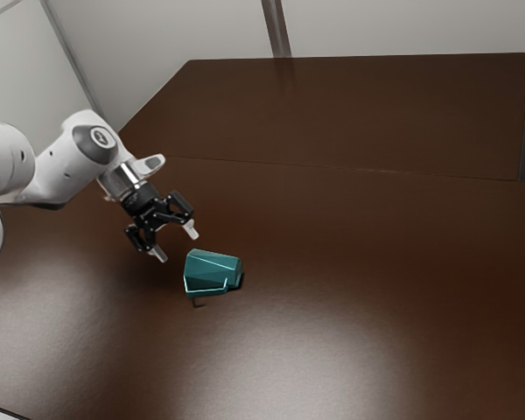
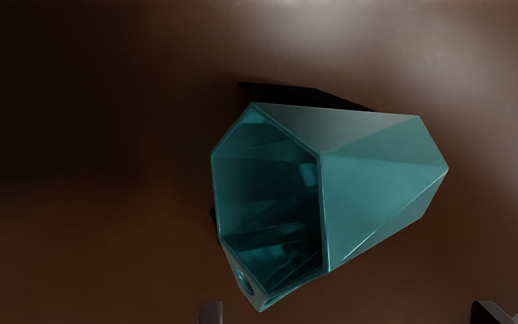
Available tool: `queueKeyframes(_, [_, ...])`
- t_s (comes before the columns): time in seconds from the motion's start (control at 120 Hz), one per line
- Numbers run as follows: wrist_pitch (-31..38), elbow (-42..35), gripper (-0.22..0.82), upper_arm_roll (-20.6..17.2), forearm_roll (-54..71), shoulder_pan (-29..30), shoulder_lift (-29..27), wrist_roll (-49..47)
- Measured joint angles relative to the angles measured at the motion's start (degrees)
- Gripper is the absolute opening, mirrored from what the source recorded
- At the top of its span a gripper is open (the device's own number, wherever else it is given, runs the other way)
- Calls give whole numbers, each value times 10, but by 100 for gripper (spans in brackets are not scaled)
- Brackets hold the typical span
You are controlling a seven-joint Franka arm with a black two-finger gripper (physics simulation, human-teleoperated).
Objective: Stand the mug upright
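A teal faceted mug [image 1: 212,272] lies on its side on the dark brown table, just beyond and below the gripper [image 1: 177,242] in the exterior view. The gripper is open, its two fingers spread wide above the table and apart from the mug. In the wrist view the mug [image 2: 376,180] shows its hollow mouth and a small corner with a hole by the rim. The gripper [image 2: 346,315] has its fingertips far apart at the bottom edge, with bare table between them.
The brown tabletop [image 1: 350,236] stretches around the mug. Behind it, a raised-looking brown panel [image 1: 350,114] stands at a seam, with pale walls [image 1: 411,26] beyond. The arm comes in from the exterior view's left.
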Motion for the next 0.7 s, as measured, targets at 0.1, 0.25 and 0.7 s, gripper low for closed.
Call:
queueKeyframes(0.1, [18,2,60,-2,-14,0,16,-1])
queueKeyframes(0.25, [36,2,60,-5,-46,-1,28,-2])
queueKeyframes(0.7, [51,-1,45,-19,-143,-2,63,-6])
